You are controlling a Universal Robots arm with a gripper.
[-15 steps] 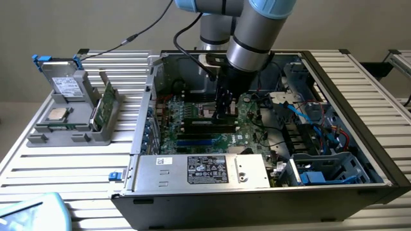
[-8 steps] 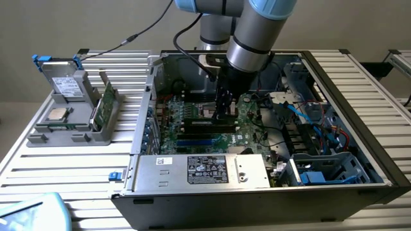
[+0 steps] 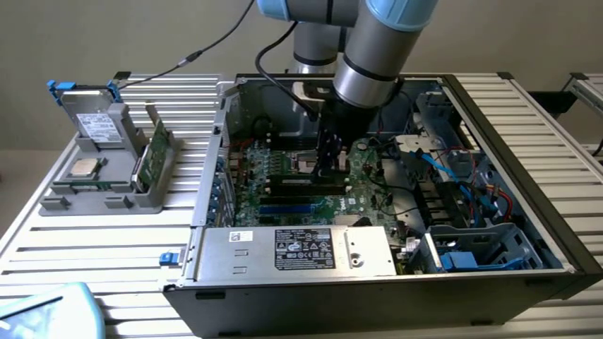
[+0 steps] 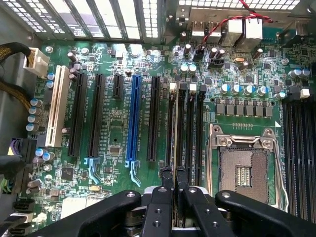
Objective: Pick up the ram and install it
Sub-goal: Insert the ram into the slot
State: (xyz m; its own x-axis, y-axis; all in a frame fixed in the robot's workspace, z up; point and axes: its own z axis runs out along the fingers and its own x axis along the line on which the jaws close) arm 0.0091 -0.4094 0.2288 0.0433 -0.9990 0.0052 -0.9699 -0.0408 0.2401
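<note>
Ram [image 4: 174,128], seen edge-on in the wrist view, is pinched between the two black fingers [image 4: 165,182] of the gripper [image 4: 174,174], jaws closed on the thin stick. It runs along the black memory slots [image 4: 195,128], between the blue slot [image 4: 134,118] and the empty processor socket [image 4: 244,173]; whether it is seated cannot be told.

From the exterior view, the gripper [image 3: 330,169] reaches down into the open computer case [image 3: 556,233] over the motherboard [image 3: 363,201]. A grey tray [image 3: 94,198] on the exterior view's left holds a green card [image 3: 155,152] and a silver chip [image 3: 85,167].
</note>
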